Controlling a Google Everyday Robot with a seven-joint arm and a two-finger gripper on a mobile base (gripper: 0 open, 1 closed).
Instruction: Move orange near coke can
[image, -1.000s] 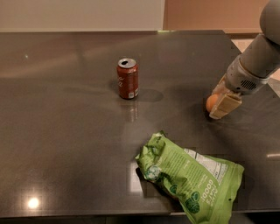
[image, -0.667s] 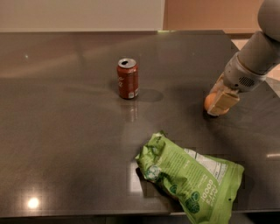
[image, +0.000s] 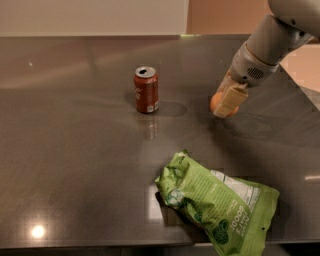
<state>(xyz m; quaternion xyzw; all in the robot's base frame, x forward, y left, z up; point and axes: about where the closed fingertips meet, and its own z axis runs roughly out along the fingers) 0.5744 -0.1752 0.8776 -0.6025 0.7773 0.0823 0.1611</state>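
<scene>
A robot gripper (image: 223, 106) grasps the orange (image: 215, 102). One pale, flat finger (image: 229, 99) crosses the front of the fruit, and the other is hidden behind it, so only the orange's left edge and a sliver at the lower right peek out past the pad. The fingers pinch the fruit from either side, likely because a round, smooth thing would roll away if it were only pushed. Whether the orange rests on the surface or hangs just above it cannot be told. Directly behind the fingers, a grey wrist and arm (image: 270, 40) slope up and away to the right, out of the top corner. Well to the left of the fingers stands the coke can (image: 146, 90), upright, red with a silver top, with open tabletop between it and the fruit, so the orange is not yet near it. In front of the fingers, toward the viewer, lies a crumpled green snack bag (image: 220, 205), off the straight path to the can. Everything sits on a dark, glossy table (image: 75, 150) that reflects the room lights.
</scene>
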